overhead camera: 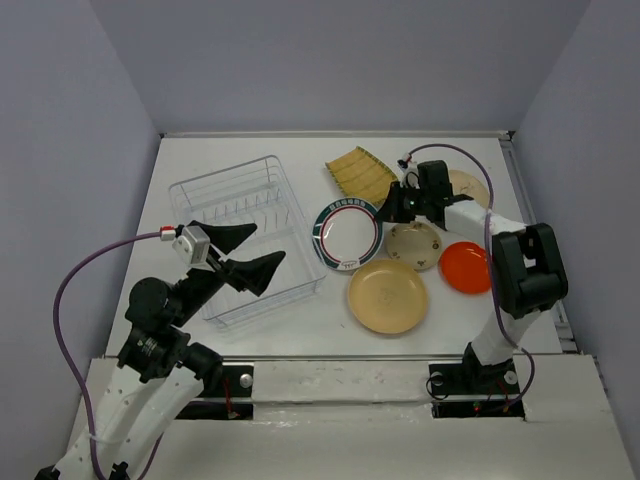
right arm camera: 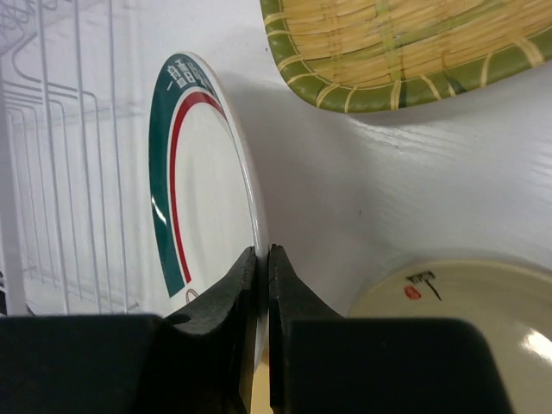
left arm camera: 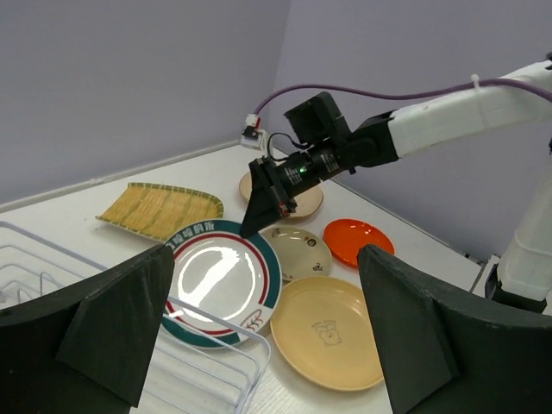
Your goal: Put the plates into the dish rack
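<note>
The white plate with the green-red rim (overhead camera: 345, 235) lies just right of the wire dish rack (overhead camera: 200, 187). My right gripper (overhead camera: 385, 212) is shut on that plate's right rim; the right wrist view shows the fingers (right arm camera: 241, 285) pinching the rim of the plate (right arm camera: 203, 198). My left gripper (overhead camera: 268, 245) is open and empty, hovering over the rack's right half. A large tan plate (overhead camera: 387, 296), a small cream plate (overhead camera: 413, 244), an orange-red plate (overhead camera: 466, 266), a yellow ribbed plate (overhead camera: 358, 170) and another tan plate (overhead camera: 470, 185) lie on the table.
The rack (left arm camera: 216, 362) holds no plates and its near corner overlaps the white plate (left arm camera: 216, 280) in the left wrist view. The right arm (left arm camera: 345, 151) reaches low over the plates. The table's walls are close behind and to the right.
</note>
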`<control>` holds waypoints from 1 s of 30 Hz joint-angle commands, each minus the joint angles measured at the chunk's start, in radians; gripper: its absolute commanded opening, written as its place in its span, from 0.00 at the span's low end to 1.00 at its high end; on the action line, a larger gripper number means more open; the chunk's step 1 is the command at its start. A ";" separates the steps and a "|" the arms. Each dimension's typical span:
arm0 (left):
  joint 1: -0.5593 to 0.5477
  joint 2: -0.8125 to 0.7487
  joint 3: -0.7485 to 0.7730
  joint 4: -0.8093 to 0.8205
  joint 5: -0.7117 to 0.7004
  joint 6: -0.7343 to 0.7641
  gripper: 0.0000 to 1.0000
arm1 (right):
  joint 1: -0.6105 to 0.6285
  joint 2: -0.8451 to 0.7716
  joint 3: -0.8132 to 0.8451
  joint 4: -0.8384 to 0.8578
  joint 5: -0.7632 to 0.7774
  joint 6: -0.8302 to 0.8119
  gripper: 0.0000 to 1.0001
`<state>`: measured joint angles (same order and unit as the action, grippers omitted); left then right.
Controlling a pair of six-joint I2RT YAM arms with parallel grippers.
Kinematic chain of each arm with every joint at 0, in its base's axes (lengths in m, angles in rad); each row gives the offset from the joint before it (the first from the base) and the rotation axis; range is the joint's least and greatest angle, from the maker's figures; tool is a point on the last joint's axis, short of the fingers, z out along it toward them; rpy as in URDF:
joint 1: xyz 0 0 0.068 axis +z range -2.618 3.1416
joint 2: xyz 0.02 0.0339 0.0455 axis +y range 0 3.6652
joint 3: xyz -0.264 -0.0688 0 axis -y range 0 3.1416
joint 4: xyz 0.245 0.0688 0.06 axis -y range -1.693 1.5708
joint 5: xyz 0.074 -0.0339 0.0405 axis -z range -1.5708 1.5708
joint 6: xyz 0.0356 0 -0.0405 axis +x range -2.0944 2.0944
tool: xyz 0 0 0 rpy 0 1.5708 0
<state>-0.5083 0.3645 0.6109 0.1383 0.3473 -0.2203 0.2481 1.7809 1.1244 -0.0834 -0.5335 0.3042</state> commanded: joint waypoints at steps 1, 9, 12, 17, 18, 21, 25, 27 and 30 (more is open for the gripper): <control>0.004 -0.016 0.027 0.049 -0.013 -0.005 0.99 | -0.001 -0.164 -0.005 -0.016 0.087 0.027 0.07; 0.002 -0.039 0.036 0.020 -0.140 -0.024 0.99 | 0.109 -0.333 0.284 -0.280 0.586 -0.017 0.07; 0.007 -0.058 0.064 -0.051 -0.360 -0.034 0.99 | 0.221 -0.316 0.433 -0.361 0.799 -0.017 0.07; 0.011 -0.108 0.102 -0.186 -0.724 -0.065 0.99 | 0.402 -0.220 0.598 -0.395 1.088 0.019 0.07; 0.011 -0.134 0.099 -0.186 -0.766 -0.073 0.99 | 0.446 -0.195 0.626 -0.395 1.151 0.027 0.07; 0.010 -0.170 0.107 -0.213 -0.876 -0.114 0.99 | 0.529 -0.075 0.751 -0.401 1.263 0.032 0.07; 0.007 -0.183 0.102 -0.239 -1.106 -0.218 0.99 | 0.602 0.122 0.943 -0.421 1.334 0.006 0.07; 0.005 -0.187 0.101 -0.250 -1.146 -0.252 0.99 | 0.615 0.187 1.061 -0.437 1.356 -0.010 0.07; -0.006 -0.194 0.101 -0.252 -1.147 -0.261 0.99 | 0.626 0.282 1.181 -0.475 1.409 -0.033 0.07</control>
<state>-0.5026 0.1860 0.6907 -0.1249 -0.6548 -0.4114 0.8631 2.0232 2.1349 -0.5541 0.7250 0.2928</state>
